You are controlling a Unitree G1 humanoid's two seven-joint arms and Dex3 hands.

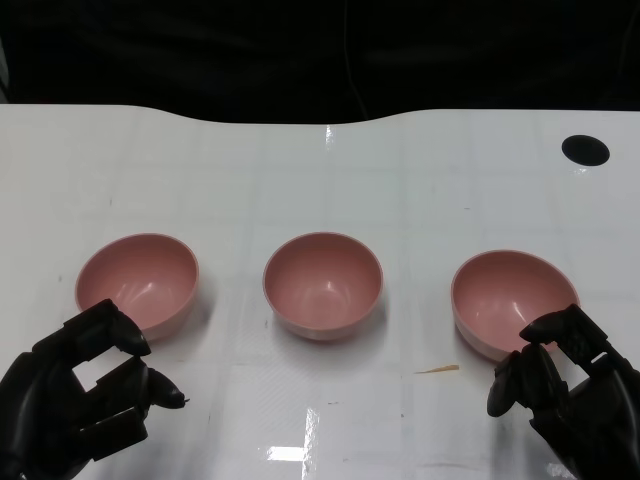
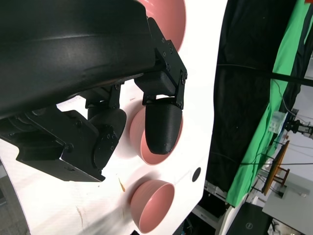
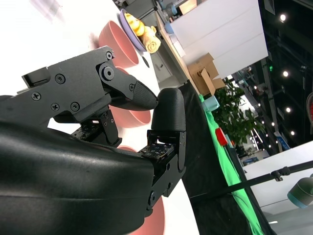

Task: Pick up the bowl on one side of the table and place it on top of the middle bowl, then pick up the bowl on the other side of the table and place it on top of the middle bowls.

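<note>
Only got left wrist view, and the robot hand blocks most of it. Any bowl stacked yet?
Observer: No. The head view shows the left bowl, middle bowl and right bowl in a row, all apart.
Operator: Where's the right robot hand?
Observer: The right robot hand is at the right bowl's near side, with its fingertips in the air, above and short of the rim. It grips nothing.
Operator: And the left one relative to its bowl?
Observer: The left robot hand sits on the near side of the left bowl, close to its rim, and holds nothing. I cannot tell whether it touches the bowl.
</note>
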